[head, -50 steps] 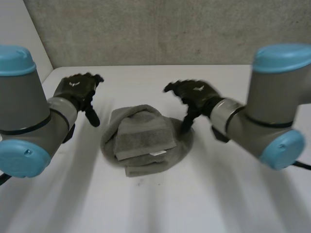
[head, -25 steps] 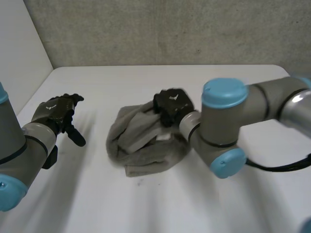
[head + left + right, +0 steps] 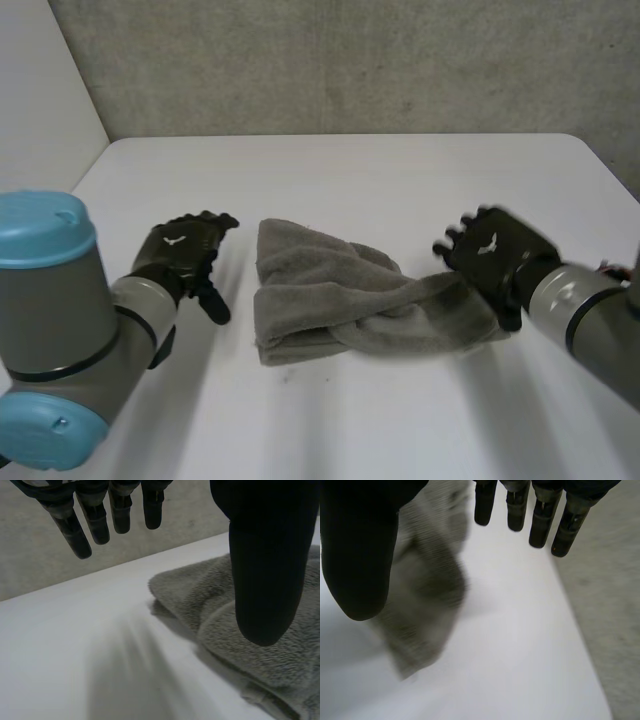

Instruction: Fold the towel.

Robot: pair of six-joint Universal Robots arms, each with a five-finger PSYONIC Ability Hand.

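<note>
Grey towel [image 3: 335, 300], bunched in the middle of the bench [image 3: 350, 170]. Looks soft, floppy, light. Best pinched by a loose corner. Open and empty: left hand [image 3: 180, 250], right hand [image 3: 492, 250].

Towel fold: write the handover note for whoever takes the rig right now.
Left hand: open, fingers straight, over the bare table beside the towel's left edge, not touching it.
Right hand: open, at the towel's right end; contact cannot be told.
Towel: grey, mid-table, rumpled, with one twisted part drawn out toward the right hand.
Done: no neat fold shows.
Left: probably spread it flat, then fold it.
</note>
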